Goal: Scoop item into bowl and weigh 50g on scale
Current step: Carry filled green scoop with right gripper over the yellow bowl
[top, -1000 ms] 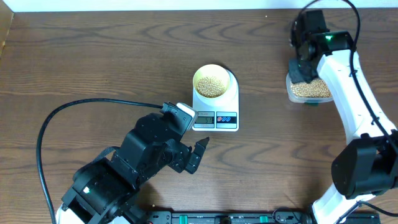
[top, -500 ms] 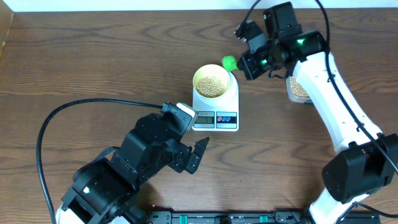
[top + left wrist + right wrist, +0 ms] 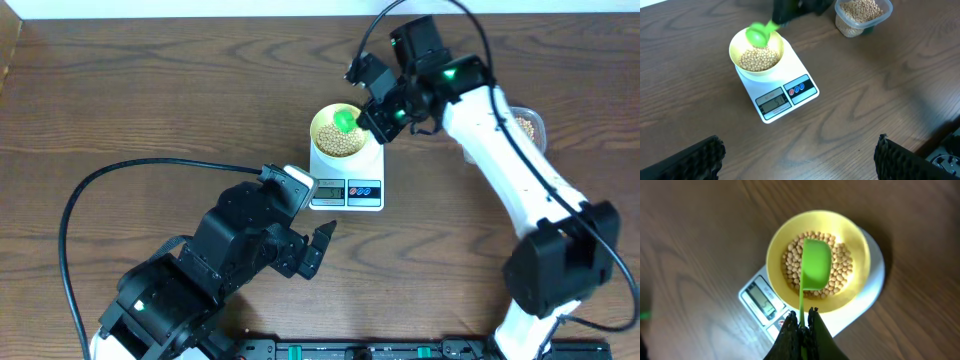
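right wrist: right tool (image 3: 803, 317) clenched on green scoop (image 3: 816, 265) over beans (image 3: 841, 270) in bowl (image 3: 773, 255)

Table (image 3: 120, 90): dark brown wood grain, filling all three views.
Tub (image 3: 852, 31): clear plastic, rounded-rectangular, lidless, on the table's right side.
Scoop (image 3: 816, 265): bright green plastic, round cup on a thin straight handle.
Cable (image 3: 190, 164): black, looping over the table's left half.
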